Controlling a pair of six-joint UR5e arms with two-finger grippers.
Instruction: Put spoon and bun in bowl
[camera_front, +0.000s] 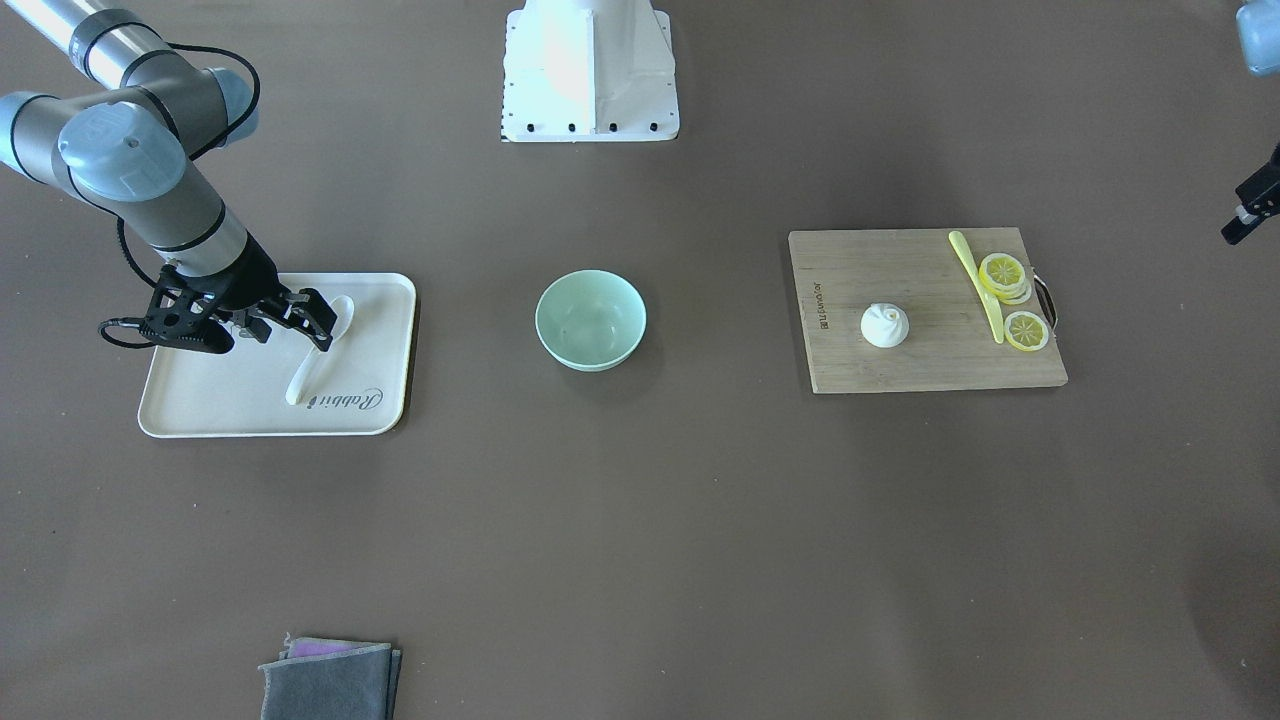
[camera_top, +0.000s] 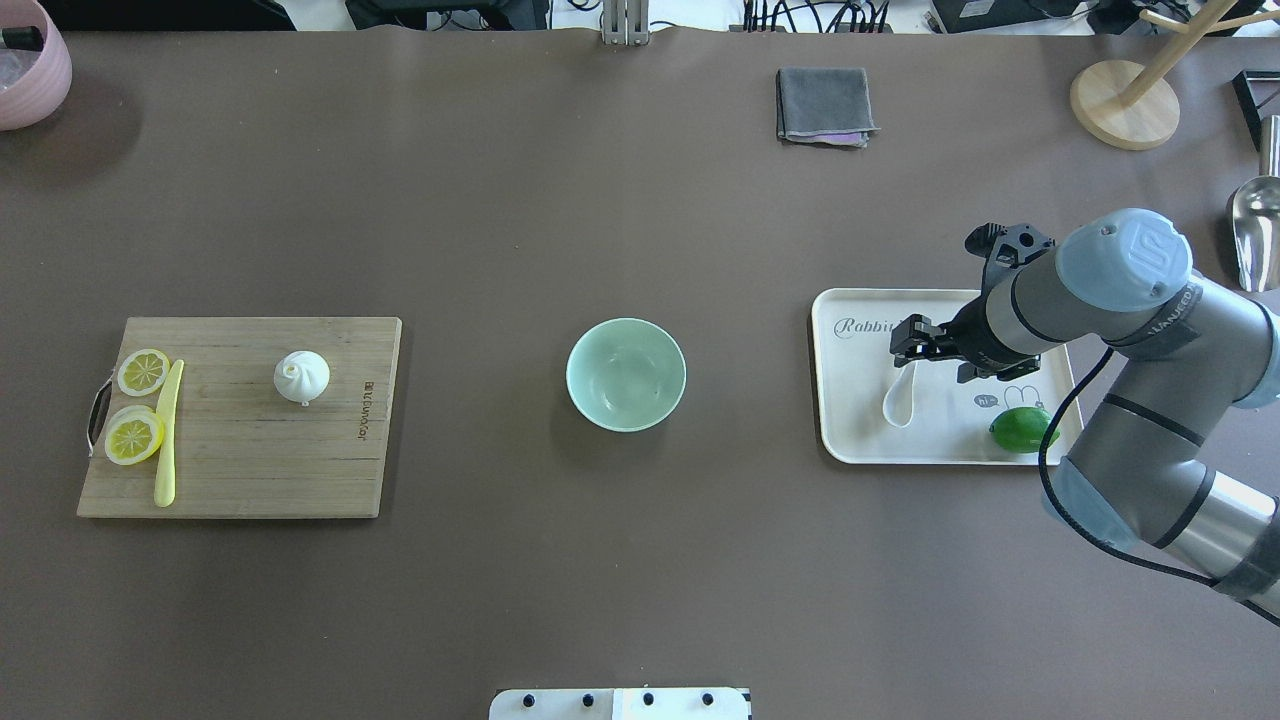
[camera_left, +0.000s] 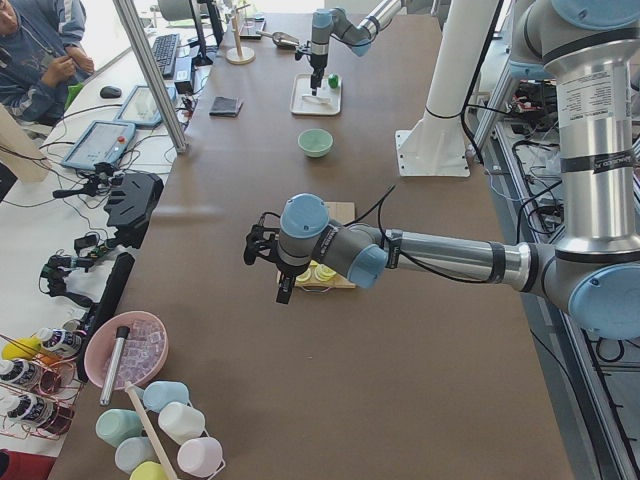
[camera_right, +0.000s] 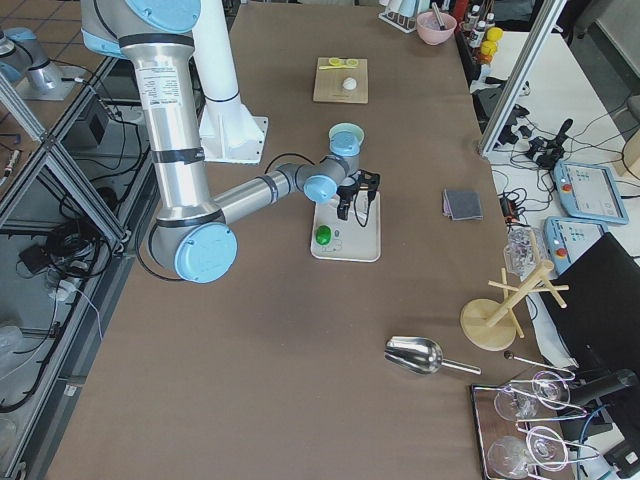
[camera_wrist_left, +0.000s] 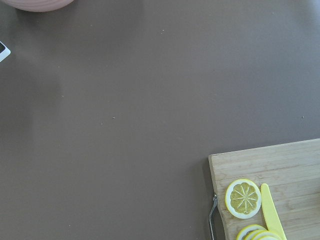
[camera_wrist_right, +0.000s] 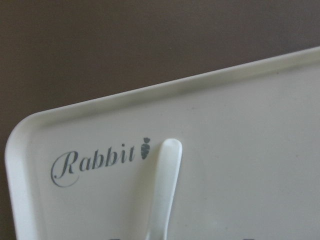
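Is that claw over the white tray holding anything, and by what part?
Nothing appears to be held. The right claw is open above the handle of the spoon, which lies on the tray.

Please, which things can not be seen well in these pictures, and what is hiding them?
1. Left gripper: cut off by the right edge of the front-facing view and absent from the overhead view, so open or shut is unclear.
2. Spoon: the right gripper covers its mid-handle in the overhead view, so contact is unclear.
3. Lime: hidden by the right arm in the front-facing view.
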